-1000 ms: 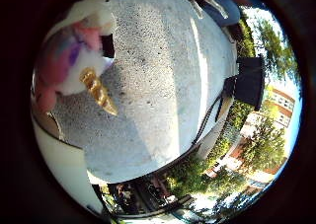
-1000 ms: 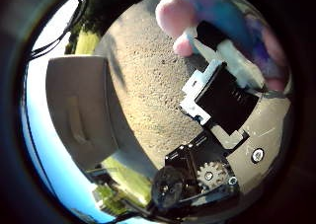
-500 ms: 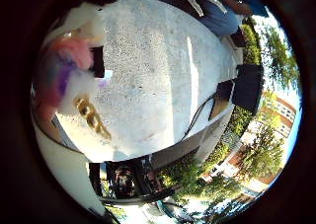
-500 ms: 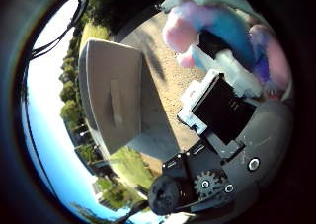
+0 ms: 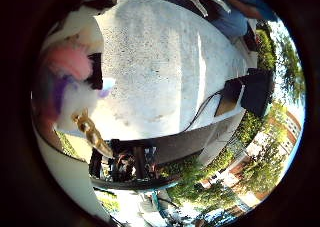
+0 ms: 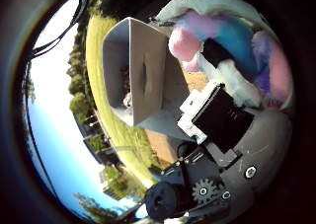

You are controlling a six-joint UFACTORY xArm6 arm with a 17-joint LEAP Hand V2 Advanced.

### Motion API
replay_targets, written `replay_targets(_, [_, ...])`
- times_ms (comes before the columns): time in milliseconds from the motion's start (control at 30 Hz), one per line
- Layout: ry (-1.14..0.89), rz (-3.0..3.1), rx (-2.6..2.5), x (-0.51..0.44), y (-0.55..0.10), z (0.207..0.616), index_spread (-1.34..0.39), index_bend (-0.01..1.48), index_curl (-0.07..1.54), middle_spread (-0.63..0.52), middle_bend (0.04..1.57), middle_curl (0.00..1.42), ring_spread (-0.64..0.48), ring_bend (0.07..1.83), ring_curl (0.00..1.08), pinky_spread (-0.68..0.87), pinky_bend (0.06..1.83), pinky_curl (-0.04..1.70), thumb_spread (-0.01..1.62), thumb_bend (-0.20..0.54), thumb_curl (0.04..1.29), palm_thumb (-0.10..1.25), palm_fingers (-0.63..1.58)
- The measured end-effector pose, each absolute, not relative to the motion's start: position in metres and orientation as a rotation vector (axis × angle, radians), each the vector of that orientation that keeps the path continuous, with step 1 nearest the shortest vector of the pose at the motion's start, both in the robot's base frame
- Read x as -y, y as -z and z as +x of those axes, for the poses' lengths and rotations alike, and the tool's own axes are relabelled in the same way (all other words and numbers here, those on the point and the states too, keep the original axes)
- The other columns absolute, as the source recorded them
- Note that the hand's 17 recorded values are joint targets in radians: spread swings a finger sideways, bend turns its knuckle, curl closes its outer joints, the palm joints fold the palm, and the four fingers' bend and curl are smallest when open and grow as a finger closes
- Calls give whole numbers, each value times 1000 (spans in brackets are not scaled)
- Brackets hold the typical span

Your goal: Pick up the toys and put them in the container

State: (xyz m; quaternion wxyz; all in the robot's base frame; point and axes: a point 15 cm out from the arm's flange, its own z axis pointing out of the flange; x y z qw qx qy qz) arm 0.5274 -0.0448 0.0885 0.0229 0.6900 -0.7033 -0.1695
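Plush unicorn [image 5: 75, 94] half-hidden in robot hand [image 6: 222, 120]

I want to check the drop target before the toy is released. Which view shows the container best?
The thumb side palm view: the grey container shows its open mouth and a side wall with a handle slot, beside the plush toy held in the hand. The little finger side view shows the toy and the table, no container.

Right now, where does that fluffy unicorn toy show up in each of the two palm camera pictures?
Little finger side palm view: the plush unicorn sits close against the palm, its gold horn pointing out over the grey table.
Thumb side palm view: its pink, blue and purple fur shows behind the hand, near the grey container.
Shared landmark: the unicorn's pink fur.
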Motion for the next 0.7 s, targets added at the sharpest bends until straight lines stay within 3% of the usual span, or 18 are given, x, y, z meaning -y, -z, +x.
replay_targets(400, [412, 2358, 2131, -9, -190, 507, -1001, 1036, -22, -207, 1285, 1089, -123, 1512, 831, 124, 1538, 980, 1162, -14, 717, 960, 782])
replay_targets(700, [392, 2640, 1960, -136, -256, 479, -1011, 1057, -21, -206, 1298, 1091, -124, 1530, 834, 114, 1546, 990, 1162, -17, 718, 950, 766])
